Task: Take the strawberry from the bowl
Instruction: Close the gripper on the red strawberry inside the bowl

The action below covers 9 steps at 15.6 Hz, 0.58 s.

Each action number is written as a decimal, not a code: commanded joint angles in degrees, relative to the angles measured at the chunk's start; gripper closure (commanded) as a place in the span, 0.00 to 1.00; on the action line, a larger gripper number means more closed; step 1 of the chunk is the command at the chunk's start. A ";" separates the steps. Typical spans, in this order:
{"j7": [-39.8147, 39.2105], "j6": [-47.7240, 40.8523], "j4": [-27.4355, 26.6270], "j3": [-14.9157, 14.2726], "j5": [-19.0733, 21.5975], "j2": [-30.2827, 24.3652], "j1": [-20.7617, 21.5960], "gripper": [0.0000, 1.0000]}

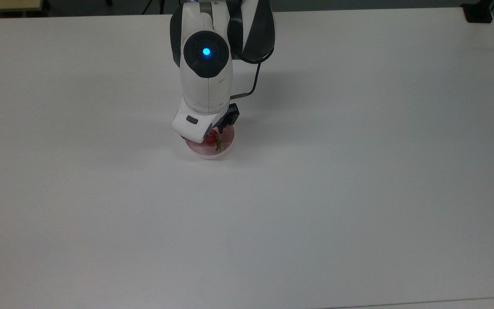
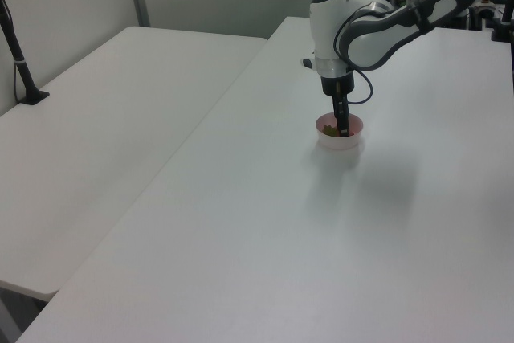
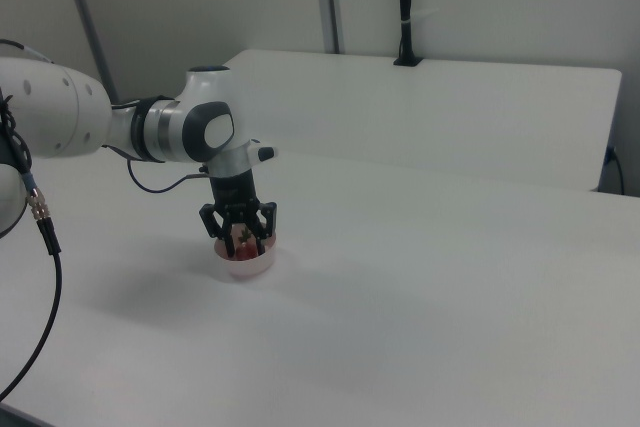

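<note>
We see the end effector (image 3: 239, 244), fingers spread wide, lowered into the bowl (image 1: 225, 145), half hiding the strawberry (image 1: 212, 138).

even bright light, soft shadows, mild blur.

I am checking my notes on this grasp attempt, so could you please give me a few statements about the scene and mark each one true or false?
1. The gripper is down at the bowl, its fingers spread apart in the right view. True.
2. The strawberry lies on the bare table beside the bowl. False: it is inside the pink bowl.
3. The bowl is tipped on its side. False: it stands upright on the white table.
4. In the top view, the arm covers part of the bowl. True.
5. A second bowl stands on the table. False: just one bowl is there.
</note>
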 commanded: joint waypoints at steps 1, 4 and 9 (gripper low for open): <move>1.45 1.35 -0.80 0.28 0.03 -0.68 0.11 0.47; 1.45 -0.05 -0.71 0.36 0.21 -2.87 -0.16 0.50; 1.27 -2.78 -0.54 0.98 0.30 -4.46 -0.95 0.50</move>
